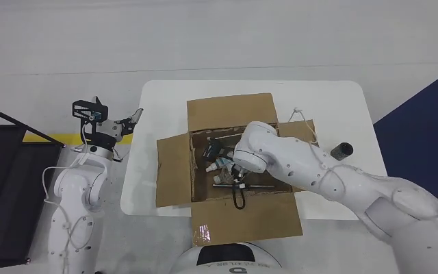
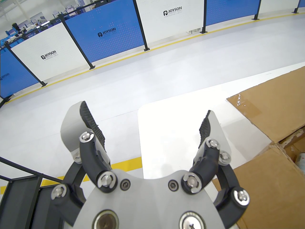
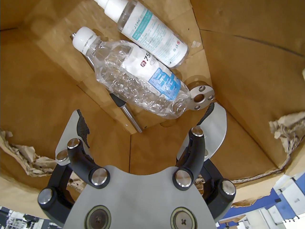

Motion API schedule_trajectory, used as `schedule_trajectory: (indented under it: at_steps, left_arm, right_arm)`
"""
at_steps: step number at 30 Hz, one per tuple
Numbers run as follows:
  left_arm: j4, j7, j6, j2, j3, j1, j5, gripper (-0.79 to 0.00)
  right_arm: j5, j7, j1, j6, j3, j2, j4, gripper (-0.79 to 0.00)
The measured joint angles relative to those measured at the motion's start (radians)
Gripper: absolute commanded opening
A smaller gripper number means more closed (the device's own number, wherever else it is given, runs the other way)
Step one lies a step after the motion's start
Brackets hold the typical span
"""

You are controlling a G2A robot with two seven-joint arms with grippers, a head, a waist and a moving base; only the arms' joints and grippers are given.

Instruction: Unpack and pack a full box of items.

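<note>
An open cardboard box [image 1: 174,171] stands mid-table with its flaps spread. Inside it lie a white-capped spray bottle [image 3: 145,23], a crumpled clear plastic bottle [image 3: 138,77], a metal rod [image 3: 129,115] under that bottle and a round metal flange [image 3: 201,97]. My right gripper [image 3: 145,115] is down inside the box, open and empty, just short of the crumpled bottle's base. One right fingertip [image 3: 209,110] sits close beside the flange. My left gripper [image 2: 145,117] is open and empty, off the table's left edge, aimed at the table corner. In the top view it [image 1: 130,118] sits left of the box.
A dark cylinder [image 1: 341,148] lies on the white table [image 1: 328,103] right of the box. A thin cord [image 1: 301,116] rests near the right flap. Torn brown paper [image 3: 284,127] lines the box rim. A black frame [image 1: 17,178] stands left of the table.
</note>
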Motion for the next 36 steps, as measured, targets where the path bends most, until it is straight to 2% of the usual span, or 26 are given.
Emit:
schedule_trajectory:
  at_steps: [1,4,7,9,13,15,21,23,26,27,31,36]
  left_arm:
    - [0.000,0.000,0.000,0.000,0.000,0.000,0.000,0.000]
    - [0.000,0.000,0.000,0.000,0.000,0.000,0.000,0.000]
    - [0.000,0.000,0.000,0.000,0.000,0.000,0.000,0.000]
    - [0.000,0.000,0.000,0.000,0.000,0.000,0.000,0.000]
    - [0.000,0.000,0.000,0.000,0.000,0.000,0.000,0.000]
    - [0.000,0.000,0.000,0.000,0.000,0.000,0.000,0.000]
    - [0.000,0.000,0.000,0.000,0.000,0.000,0.000,0.000]
    - [0.000,0.000,0.000,0.000,0.000,0.000,0.000,0.000]
    - [0.000,0.000,0.000,0.000,0.000,0.000,0.000,0.000]
    - [0.000,0.000,0.000,0.000,0.000,0.000,0.000,0.000]
    - [0.000,0.000,0.000,0.000,0.000,0.000,0.000,0.000]
    - [0.000,0.000,0.000,0.000,0.000,0.000,0.000,0.000]
  right_arm:
    - [-0.001,0.001,0.003,-0.007,-0.009,-0.010,0.012,0.000]
    - [-0.012,0.014,0.012,-0.026,-0.041,-0.043,0.055,-0.142]
    - [-0.024,0.023,0.020,-0.041,-0.081,-0.076,0.108,-0.237]
    - [-0.028,0.022,0.030,-0.044,-0.109,-0.098,0.147,-0.215]
    - [-0.026,0.022,0.037,-0.062,-0.123,-0.131,0.211,-0.305]
    - [-0.022,0.022,0.033,-0.077,-0.122,-0.147,0.246,-0.394]
    - [-0.011,0.022,0.032,-0.098,-0.122,-0.190,0.325,-0.437]
    - [-0.008,0.022,0.038,-0.097,-0.122,-0.200,0.337,-0.496]
    - [-0.006,0.022,0.049,-0.089,-0.121,-0.210,0.343,-0.739]
    - [-0.006,0.022,0.052,-0.084,-0.119,-0.211,0.343,-0.785]
    - [-0.013,0.022,0.061,-0.048,-0.096,-0.209,0.324,-0.785]
    - [-0.034,0.022,0.054,0.007,-0.039,-0.173,0.253,-0.785]
